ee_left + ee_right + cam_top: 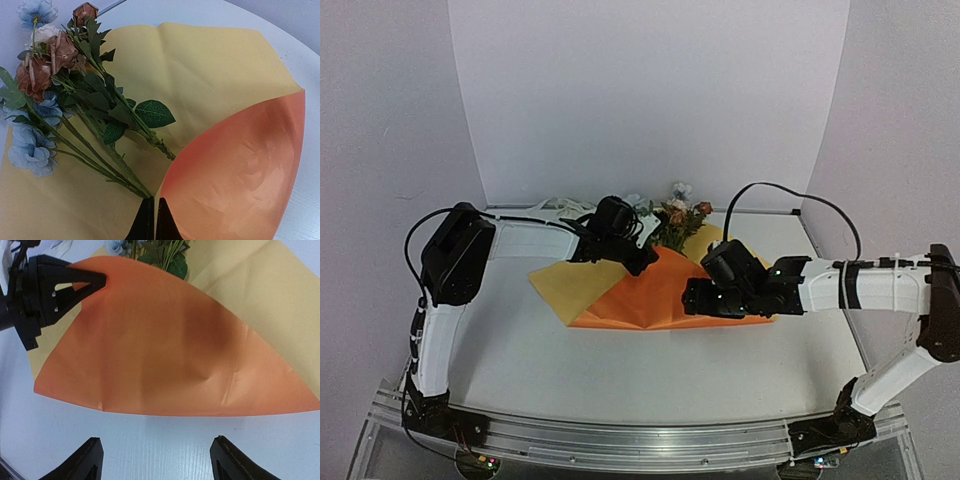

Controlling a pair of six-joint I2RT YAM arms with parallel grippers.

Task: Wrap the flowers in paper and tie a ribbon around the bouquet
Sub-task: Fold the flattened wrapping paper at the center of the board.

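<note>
The left gripper [97, 281] pinched the paper's [165, 350] folded-over orange flap beside the flowers [100, 95], which lay on its yellow face, far on the surface [620, 380]. The right gripper [157, 457] hung wide open just beside the paper's near edge.

So the paper [210, 75] is pale yellow on one face, bright orange on the flap folded over at 5 o'clock. The flowers [45, 65] are light blue, cream and rusty pink, with dark green leaves. The left claw [153, 202] and right claw [156, 440] are both black, and the counter [620, 380] is plain white.
</note>
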